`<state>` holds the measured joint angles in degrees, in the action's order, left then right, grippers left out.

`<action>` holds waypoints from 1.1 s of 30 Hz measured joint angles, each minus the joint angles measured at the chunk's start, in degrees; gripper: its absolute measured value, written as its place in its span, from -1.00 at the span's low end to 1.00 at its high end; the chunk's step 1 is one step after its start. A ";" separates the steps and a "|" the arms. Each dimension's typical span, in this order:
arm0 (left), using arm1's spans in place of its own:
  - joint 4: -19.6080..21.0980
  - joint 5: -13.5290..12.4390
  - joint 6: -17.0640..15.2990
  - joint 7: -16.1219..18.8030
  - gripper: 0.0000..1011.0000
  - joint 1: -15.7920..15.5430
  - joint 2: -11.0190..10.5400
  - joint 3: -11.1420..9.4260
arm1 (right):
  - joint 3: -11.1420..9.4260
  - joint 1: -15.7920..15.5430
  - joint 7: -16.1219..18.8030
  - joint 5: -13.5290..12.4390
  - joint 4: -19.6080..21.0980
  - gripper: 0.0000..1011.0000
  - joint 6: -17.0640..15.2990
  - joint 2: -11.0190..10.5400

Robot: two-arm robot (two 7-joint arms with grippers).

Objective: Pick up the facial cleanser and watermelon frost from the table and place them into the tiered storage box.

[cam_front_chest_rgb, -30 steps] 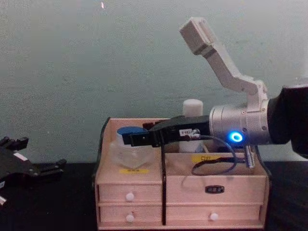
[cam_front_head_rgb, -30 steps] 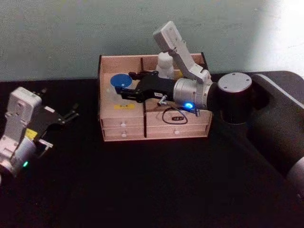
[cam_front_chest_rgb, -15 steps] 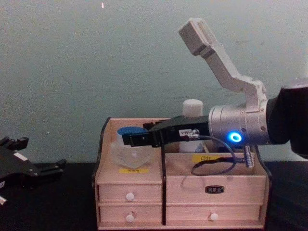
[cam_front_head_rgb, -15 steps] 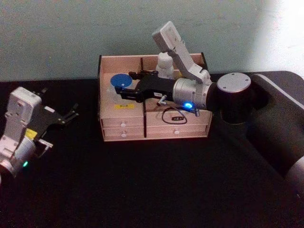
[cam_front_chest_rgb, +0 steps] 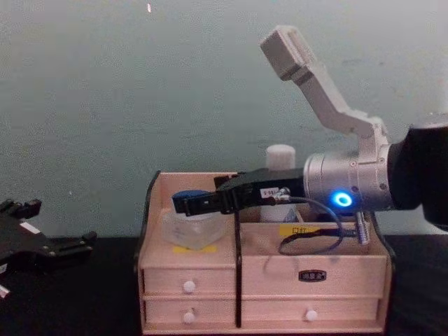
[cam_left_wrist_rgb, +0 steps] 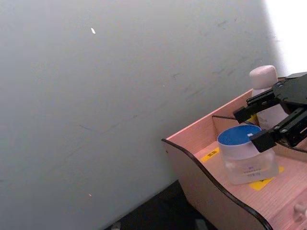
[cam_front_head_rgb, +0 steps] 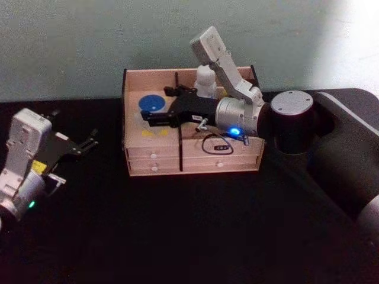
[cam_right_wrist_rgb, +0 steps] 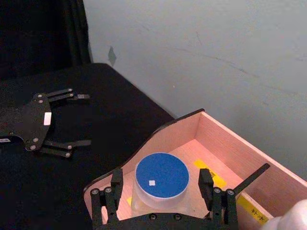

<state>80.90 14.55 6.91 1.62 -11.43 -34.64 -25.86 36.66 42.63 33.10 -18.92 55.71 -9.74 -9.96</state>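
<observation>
Right wrist view shows you the clear, blue-lidded round jar (cam_right_wrist_rgb: 160, 179) in the pinkish wooden tiered storage box's (cam_right_wrist_rgb: 216, 143) left compartment, right gripper (cam_right_wrist_rgb: 162, 191) fingers spread beside it, apparently not clamping. A white-capped bottle (cam_front_head_rgb: 205, 81) stands in the box's rear compartment. Your left gripper (cam_front_head_rgb: 77, 145) idles over the black worktop (cam_front_head_rgb: 177, 231), fingers apart.

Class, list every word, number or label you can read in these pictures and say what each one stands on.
None can be quoted.
Yellow labels on the box: dark marks, too blurred.
Print on the blue-lidded jar: too small.
Dark plate on a drawer: unreadable.
Sticker on the right pincer: unreadable.
Yellow sticker on the left arm: unreadable.
</observation>
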 joint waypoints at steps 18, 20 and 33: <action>0.00 0.00 0.00 0.00 0.98 0.00 0.00 0.00 | -2.56 -1.42 -0.11 -1.92 2.61 0.98 0.48 -0.23; 0.00 0.00 0.00 0.00 0.98 0.00 0.00 0.00 | -3.55 -2.03 -0.35 -2.80 3.90 0.98 0.96 -0.46; 0.00 0.00 0.00 0.00 0.98 0.00 0.00 0.00 | -8.49 -4.75 -3.83 -6.73 9.90 0.98 3.55 -2.02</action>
<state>80.90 14.55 6.91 1.62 -11.43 -34.64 -25.86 28.17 37.88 29.27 -25.65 65.61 -6.19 -11.98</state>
